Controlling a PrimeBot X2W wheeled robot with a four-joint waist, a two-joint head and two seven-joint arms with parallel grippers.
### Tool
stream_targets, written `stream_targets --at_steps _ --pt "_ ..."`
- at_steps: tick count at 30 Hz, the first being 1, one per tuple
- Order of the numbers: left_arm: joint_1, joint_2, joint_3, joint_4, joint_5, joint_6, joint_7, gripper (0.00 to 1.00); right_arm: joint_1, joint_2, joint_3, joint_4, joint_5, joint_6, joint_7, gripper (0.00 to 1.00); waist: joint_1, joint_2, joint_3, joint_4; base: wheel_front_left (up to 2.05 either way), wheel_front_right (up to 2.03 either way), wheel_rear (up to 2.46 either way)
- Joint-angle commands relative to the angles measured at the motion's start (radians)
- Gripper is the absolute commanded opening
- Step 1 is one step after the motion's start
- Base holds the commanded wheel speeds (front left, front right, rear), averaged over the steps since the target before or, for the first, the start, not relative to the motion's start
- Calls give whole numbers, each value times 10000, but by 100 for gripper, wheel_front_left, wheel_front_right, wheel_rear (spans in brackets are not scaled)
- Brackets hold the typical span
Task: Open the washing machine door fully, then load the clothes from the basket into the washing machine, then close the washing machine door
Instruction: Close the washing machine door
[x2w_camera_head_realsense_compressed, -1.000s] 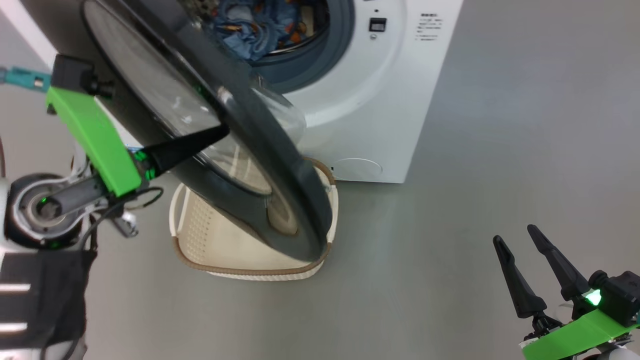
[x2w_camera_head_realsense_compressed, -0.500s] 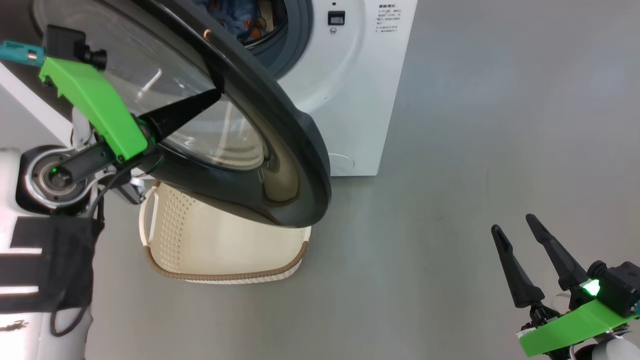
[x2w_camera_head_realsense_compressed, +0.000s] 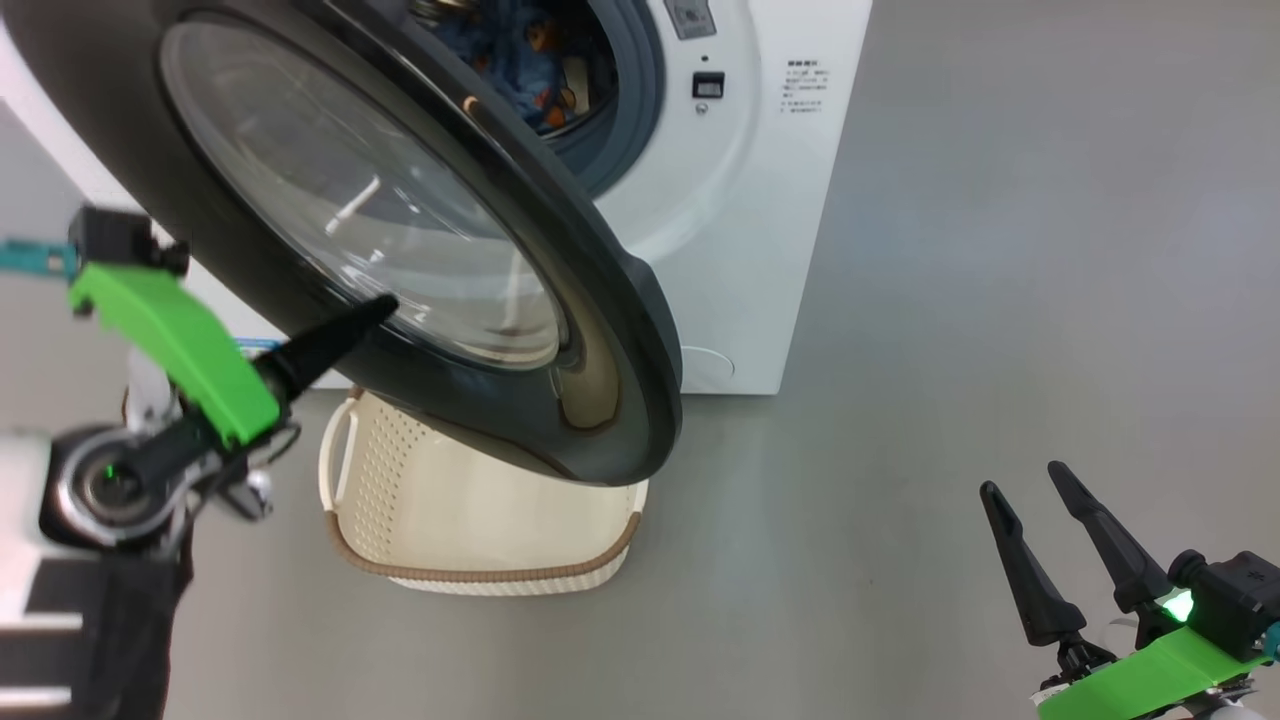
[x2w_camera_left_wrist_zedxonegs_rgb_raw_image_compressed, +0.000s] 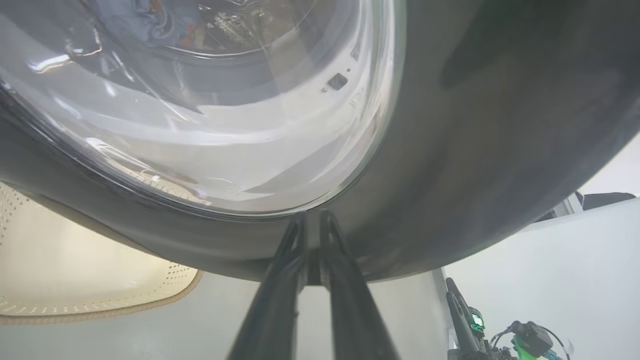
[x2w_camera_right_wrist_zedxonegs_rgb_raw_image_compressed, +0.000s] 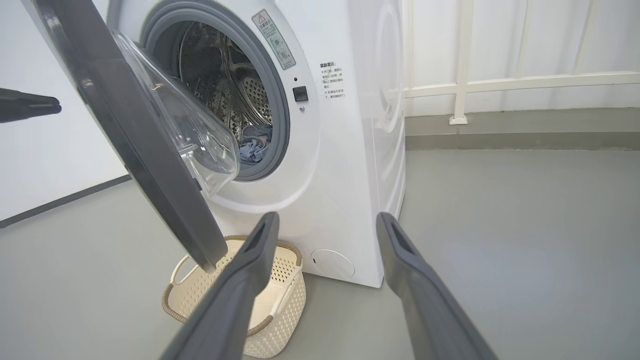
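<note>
The clothes (x2w_camera_head_realsense_compressed: 520, 70) were lodged inside the washing machine (x2w_camera_head_realsense_compressed: 760, 250). The washing machine door (x2w_camera_head_realsense_compressed: 620, 330) was held ajar before the washing machine, at its left. The basket (x2w_camera_head_realsense_compressed: 480, 575) was set on the floor (x2w_camera_head_realsense_compressed: 950, 300) just before the washing machine, beneath the door.

- Smooth grey floor (x2w_camera_head_realsense_compressed: 1000, 250), evenly lit, with a soft sheen.
- Plain white wall (x2w_camera_right_wrist_zedxonegs_rgb_raw_image_compressed: 45, 160) at the left of the right wrist view, with a dark strip (x2w_camera_right_wrist_zedxonegs_rgb_raw_image_compressed: 60, 201) along its foot.
- White railing (x2w_camera_right_wrist_zedxonegs_rgb_raw_image_compressed: 500, 83) behind, above a low grey kerb (x2w_camera_right_wrist_zedxonegs_rgb_raw_image_compressed: 500, 130).
</note>
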Motion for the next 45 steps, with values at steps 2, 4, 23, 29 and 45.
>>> stream_targets --at_steps 2,4,23,29,45 --pt "223 541 391 -367 43 -54 -317 44 86 -172 192 -224 -46 29 -48 100 0 0 -157 70 0 0 0" --pt "587 611 454 -388 79 -54 -633 64 145 -192 194 -230 -40 29 -48 100 0 0 -209 70 0 0 0" --pt "3112 1633 -721 -36 1402 -55 -4226 100 514 -265 -182 -238 3 29 -48 100 0 0 -396 -18 0 0 0" --pt "4023 1721 -890 385 1645 -55 -6085 100 597 -272 -272 -220 -28 29 -48 100 0 0 -492 -321 0 0 0" --pt "4979 1687 -1542 1666 2852 -55 -10164 100 633 -420 -632 -130 -67 29 -48 100 0 0 -588 -1219 0 0 0"
